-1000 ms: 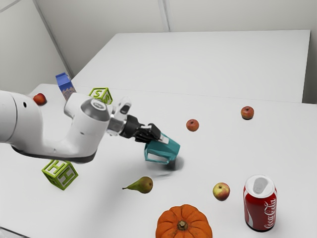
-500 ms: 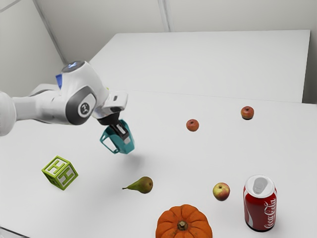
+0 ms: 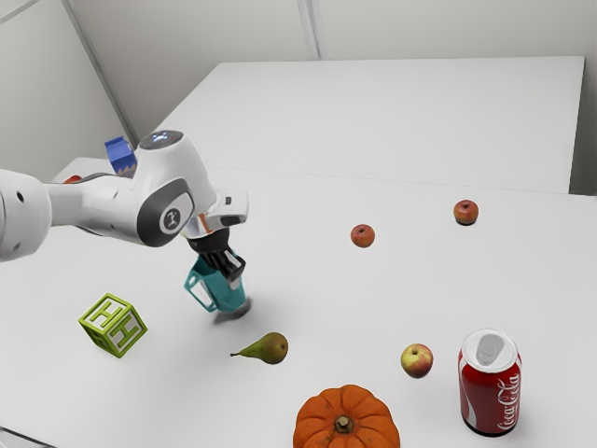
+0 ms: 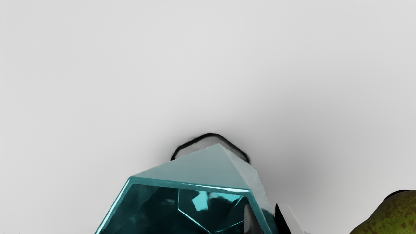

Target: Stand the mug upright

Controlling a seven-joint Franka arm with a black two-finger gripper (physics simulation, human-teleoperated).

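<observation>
Just lowered, the teal mug (image 3: 220, 287) leaned near upright, its wall clamped in the gripper (image 3: 229, 273); placement seemed close, though contact with the table (image 3: 373, 308) was unclear.

You have three apples (image 3: 417, 360), plus one each: pear (image 3: 271, 348), pumpkin (image 3: 322, 426), can (image 3: 489, 397), mug (image 3: 223, 294), block (image 3: 113, 326), carton (image 3: 119, 156), partly hidden red thing (image 3: 73, 178).

From where I stood, the mug (image 3: 227, 297) was teal, the gripper (image 3: 233, 271) black, the arm (image 3: 103, 205) white with grey patches. Brown specks dotted the green pear (image 4: 393, 216); white script ran over the red can (image 3: 490, 394); the pumpkin (image 3: 345, 429) was orange.
</observation>
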